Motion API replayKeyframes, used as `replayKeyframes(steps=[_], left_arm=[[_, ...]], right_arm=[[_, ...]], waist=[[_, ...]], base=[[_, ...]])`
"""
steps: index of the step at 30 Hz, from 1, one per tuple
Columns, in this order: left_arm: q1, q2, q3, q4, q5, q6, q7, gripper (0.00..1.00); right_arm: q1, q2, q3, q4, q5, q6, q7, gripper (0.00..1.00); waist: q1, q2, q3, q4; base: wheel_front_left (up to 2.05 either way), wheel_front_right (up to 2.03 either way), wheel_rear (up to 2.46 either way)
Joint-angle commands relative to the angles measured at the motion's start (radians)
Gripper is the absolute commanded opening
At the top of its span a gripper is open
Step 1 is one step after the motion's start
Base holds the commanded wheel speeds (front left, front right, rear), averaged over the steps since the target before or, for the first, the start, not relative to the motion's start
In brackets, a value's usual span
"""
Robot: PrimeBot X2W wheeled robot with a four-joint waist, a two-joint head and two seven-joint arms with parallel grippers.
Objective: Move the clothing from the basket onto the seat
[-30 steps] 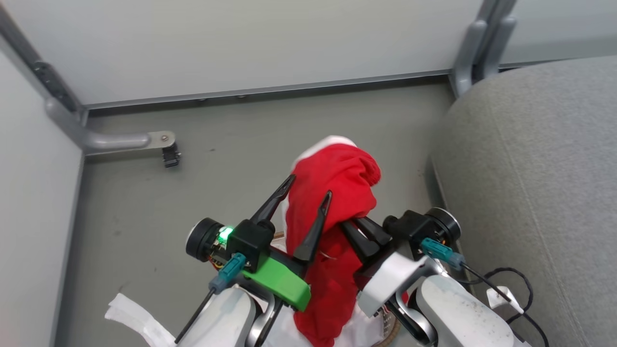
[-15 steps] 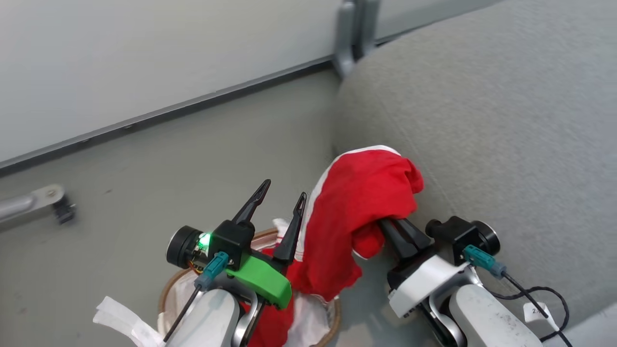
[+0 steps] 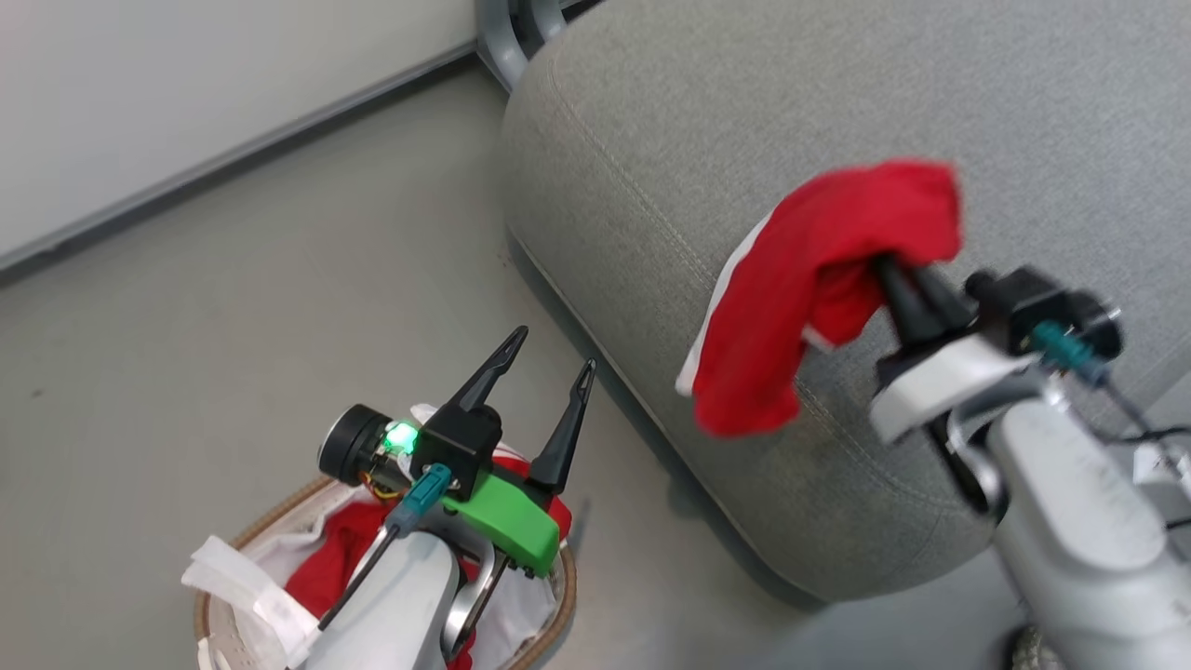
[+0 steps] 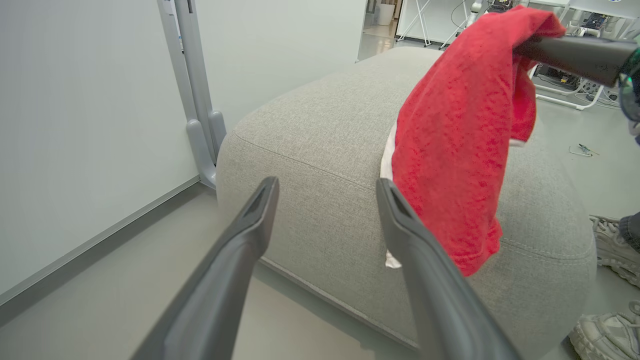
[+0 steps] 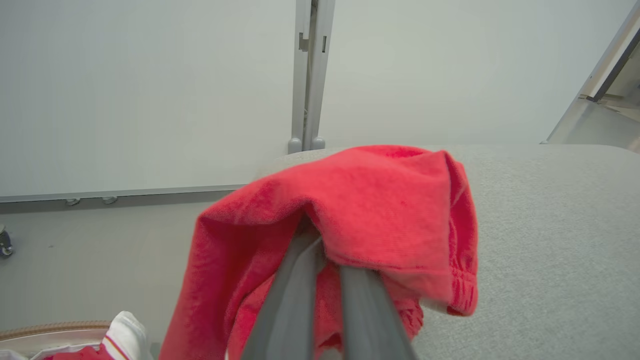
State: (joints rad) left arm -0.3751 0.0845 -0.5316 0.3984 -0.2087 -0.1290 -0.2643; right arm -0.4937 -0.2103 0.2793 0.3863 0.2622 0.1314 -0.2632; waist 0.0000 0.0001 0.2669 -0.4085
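Observation:
My right gripper (image 3: 884, 265) is shut on a red garment (image 3: 819, 270) with white trim, which hangs in the air over the near edge of the grey seat (image 3: 744, 121). The same garment (image 4: 460, 150) drapes from the right fingers in the left wrist view, and it covers the fingertips (image 5: 320, 235) in the right wrist view (image 5: 350, 200). My left gripper (image 3: 549, 354) stands open above the basket (image 3: 549, 605) at the lower left. A second red garment (image 3: 340, 558) lies in the basket on its white liner (image 3: 237, 596).
The grey floor (image 3: 233, 307) lies between the basket and a pale wall panel with a grey metal post (image 3: 507, 33). A person's shoes (image 4: 607, 250) stand on the floor beside the seat's near end.
The camera has swung right. My right gripper has carried the red garment away from the basket, over the seat's edge. The left gripper has stayed open above the basket.

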Motion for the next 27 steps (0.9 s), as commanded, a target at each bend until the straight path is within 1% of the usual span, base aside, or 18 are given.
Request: replayKeyframes(steps=[1,4,8,11,12,13,14,15,19,21,23,27], left_arm=[[-0.022,0.015,-0.005,0.005,0.000,-0.002,0.000,1.00],[-0.057,0.028,-0.025,0.018,-0.007,-0.002,0.000,1.00],[-0.088,0.035,-0.030,0.024,-0.008,-0.002,0.000,1.00],[-0.111,0.034,-0.033,0.021,-0.009,-0.003,0.000,1.00],[-0.118,0.029,-0.031,0.017,-0.010,-0.002,0.000,1.00],[-0.121,0.026,-0.030,0.014,-0.008,-0.002,0.000,1.00],[-0.125,0.021,-0.028,0.011,-0.006,-0.002,0.000,1.00],[-0.126,0.017,-0.023,0.008,-0.005,-0.002,0.000,1.00],[-0.117,0.012,0.000,0.007,0.001,-0.002,0.000,1.00],[-0.101,0.008,0.026,0.003,-0.004,-0.002,0.000,1.00],[-0.092,0.004,0.051,-0.010,-0.006,-0.003,0.000,1.00],[-0.075,-0.002,0.108,-0.024,0.004,-0.002,0.000,1.00]], right_arm=[[-0.044,-0.015,-0.019,0.015,-0.011,-0.001,-0.002,0.00],[-0.136,-0.055,-0.082,0.051,-0.022,-0.001,-0.002,0.00],[-0.248,-0.102,-0.136,0.114,-0.047,-0.001,-0.002,0.00],[-0.322,-0.132,-0.182,0.170,-0.052,-0.001,-0.002,0.00],[-0.343,-0.147,-0.212,0.196,-0.050,-0.001,-0.002,0.00],[-0.356,-0.158,-0.229,0.215,-0.058,-0.001,-0.002,0.34],[-0.371,-0.159,-0.254,0.232,-0.059,-0.001,-0.002,0.92],[-0.381,-0.158,-0.274,0.243,-0.060,-0.001,-0.002,1.00],[-0.372,-0.145,-0.331,0.256,-0.076,-0.001,-0.002,1.00],[-0.329,-0.122,-0.342,0.255,-0.084,-0.001,-0.002,1.00],[-0.299,-0.104,-0.369,0.223,-0.073,-0.001,-0.002,1.00],[-0.177,-0.073,-0.368,0.177,-0.065,-0.001,-0.002,1.00]], waist=[[0.0000,-0.0001,0.114,0.039],[0.0000,-0.0001,0.173,0.087],[0.0000,-0.0001,0.229,0.139],[0.0000,-0.0001,0.262,0.177],[0.0000,-0.0001,0.271,0.192],[0.0000,-0.0001,0.276,0.203],[0.0000,-0.0001,0.282,0.216],[0.0000,-0.0001,0.284,0.223],[0.0000,-0.0001,0.278,0.243],[0.0000,-0.0001,0.264,0.245],[0.0000,-0.0001,0.247,0.249],[0.0000,-0.0001,0.199,0.266]], base=[[0.00,0.00,0.00],[0.00,0.00,0.00],[0.00,0.00,0.00],[0.00,0.00,0.00],[0.00,0.00,0.00],[0.00,0.00,0.00],[0.00,0.00,0.00],[0.00,0.00,0.00],[0.00,0.00,0.00],[0.00,0.00,0.00],[0.00,0.00,0.00],[0.00,0.00,0.00]])
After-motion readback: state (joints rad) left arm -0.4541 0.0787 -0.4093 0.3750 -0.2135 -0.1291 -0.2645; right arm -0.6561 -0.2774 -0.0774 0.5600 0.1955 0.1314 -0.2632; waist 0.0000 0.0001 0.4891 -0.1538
